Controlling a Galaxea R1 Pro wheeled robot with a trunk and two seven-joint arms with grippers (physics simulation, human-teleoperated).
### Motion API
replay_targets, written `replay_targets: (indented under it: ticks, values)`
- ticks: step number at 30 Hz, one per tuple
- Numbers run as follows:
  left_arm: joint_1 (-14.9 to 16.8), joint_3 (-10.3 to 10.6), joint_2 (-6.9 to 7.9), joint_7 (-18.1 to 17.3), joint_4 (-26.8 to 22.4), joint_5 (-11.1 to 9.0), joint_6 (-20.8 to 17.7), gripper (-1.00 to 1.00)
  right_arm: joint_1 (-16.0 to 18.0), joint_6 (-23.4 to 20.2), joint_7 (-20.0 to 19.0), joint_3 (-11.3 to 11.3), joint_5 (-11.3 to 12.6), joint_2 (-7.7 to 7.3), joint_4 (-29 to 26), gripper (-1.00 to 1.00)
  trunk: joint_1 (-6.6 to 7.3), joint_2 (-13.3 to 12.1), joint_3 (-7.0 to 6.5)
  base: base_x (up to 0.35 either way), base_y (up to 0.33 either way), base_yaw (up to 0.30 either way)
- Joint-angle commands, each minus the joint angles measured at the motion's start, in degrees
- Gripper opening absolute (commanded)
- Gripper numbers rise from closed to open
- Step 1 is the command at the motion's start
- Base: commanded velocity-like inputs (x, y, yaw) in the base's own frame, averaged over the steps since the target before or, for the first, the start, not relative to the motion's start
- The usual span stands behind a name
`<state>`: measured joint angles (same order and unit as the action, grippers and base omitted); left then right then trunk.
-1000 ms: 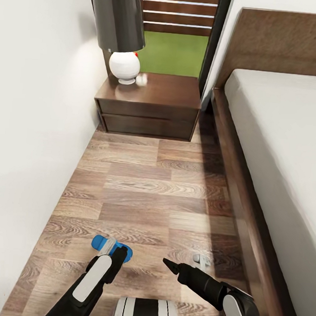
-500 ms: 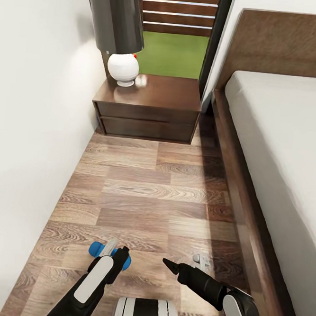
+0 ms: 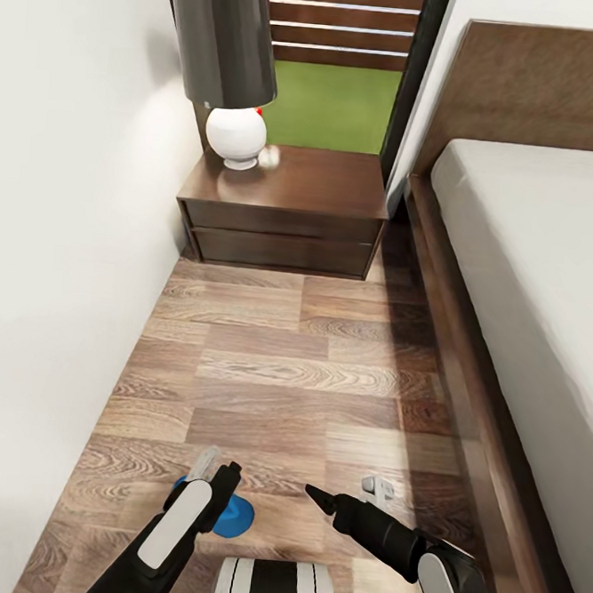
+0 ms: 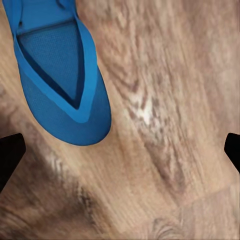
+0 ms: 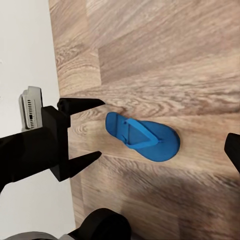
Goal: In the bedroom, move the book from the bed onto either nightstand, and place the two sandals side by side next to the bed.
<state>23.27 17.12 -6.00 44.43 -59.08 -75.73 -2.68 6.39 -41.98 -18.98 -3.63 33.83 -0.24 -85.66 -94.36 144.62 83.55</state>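
One bright blue sandal point(image 3: 233, 515) lies flat on the wood floor just ahead of the robot's base, partly covered by my left arm. My left gripper point(image 3: 218, 474) hangs open just above the floor, close by the sandal's rounded end point(image 4: 62, 82), with only bare floor between its fingertips point(image 4: 9, 156). The right wrist view takes in the whole sandal point(image 5: 143, 137) and the open left gripper point(image 5: 89, 132) beside it. My right gripper point(image 3: 314, 493) is open over bare floor to the sandal's right. The nightstand point(image 3: 286, 208) stands ahead beside the bed point(image 3: 529, 288). The book is out of view.
A lamp with a white round base point(image 3: 235, 137) and dark shade stands on the nightstand. A white wall point(image 3: 59, 251) closes the left side and the dark bed frame point(image 3: 458, 345) the right, leaving a narrow floor aisle. A tall window point(image 3: 336, 77) lies behind.
The whole picture has shifted, so the camera moved. The sandal now sits lower in view, more under my left gripper. Both arms keep the same pose.
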Motion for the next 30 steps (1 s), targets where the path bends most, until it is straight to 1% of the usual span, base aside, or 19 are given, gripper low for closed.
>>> replay_targets:
  ticks: [1, 3, 6, 8, 12, 21, 24, 27, 29, 30]
  values:
    - [0.02, -0.07, 0.01, 0.32, -0.07, -0.03, -0.12, 1.0, 0.02, -0.21, -0.1, 0.01, 0.01, -0.02, -0.03, 1.0, 0.01, 0.01, 0.04, 0.007, 0.005, 0.0]
    - [0.02, -0.14, 0.01, 0.35, -0.07, -0.03, 0.07, 1.0, 0.02, -0.21, -0.1, 0.02, 0.01, -0.02, -0.03, 1.0, 0.01, 0.01, 0.04, 0.005, 0.004, 0.0]
    - [0.02, -0.2, 0.06, 0.42, -0.07, -0.03, 1.46, 1.0, 0.02, -0.21, -0.1, 0.01, 0.01, -0.04, -0.03, 1.0, 0.01, 0.01, 0.04, 0.002, 0.002, 0.0]
    - [0.02, -0.23, 0.09, 0.5, -0.07, -0.03, 4.11, 1.0, 0.02, -0.21, -0.1, 0.02, 0.01, -0.03, -0.03, 1.0, 0.01, 0.01, 0.04, 0.001, 0.0, 0.0]
    - [0.01, -0.24, 0.1, 0.68, -0.07, -0.03, 7.11, 1.0, 0.02, -0.21, -0.1, 0.01, 0.01, -0.03, -0.03, 1.0, 0.01, 0.01, 0.04, 0.0, 0.0, 0.0]
    - [0.02, -0.25, 0.14, 0.71, 0.27, 0.17, 8.22, 1.0, 0.02, -0.21, -0.1, -0.03, 0.01, -0.02, -0.02, 1.0, 0.01, 0.01, 0.04, 0.0, 0.0, 0.0]
    - [0.55, -0.25, 0.14, 0.5, 3.27, 2.06, 8.29, 1.0, 0.02, -0.21, -0.1, -0.05, 0.01, -0.02, 0.01, 1.0, 0.01, 0.01, 0.04, 0.0, 0.0, 0.0]
    - [1.71, -0.25, 0.05, 0.41, 5.65, 2.74, 8.29, 1.0, 0.02, -0.21, -0.1, -0.05, 0.01, -0.02, 0.02, 1.0, 0.01, 0.01, 0.04, 0.0, 0.0, 0.0]
    - [3.61, -0.25, -0.05, 0.29, 8.88, 3.18, 8.28, 1.0, 0.02, -0.21, -0.1, -0.06, 0.01, -0.02, 0.0, 1.0, 0.01, 0.01, 0.04, 0.0, 0.0, 0.0]
    - [4.02, -0.23, -0.07, 0.26, 9.65, 3.23, 8.27, 1.0, 0.02, -0.21, -0.1, -0.06, 0.01, -0.02, -0.01, 1.0, 0.01, 0.01, 0.04, 0.0, 0.0, 0.0]
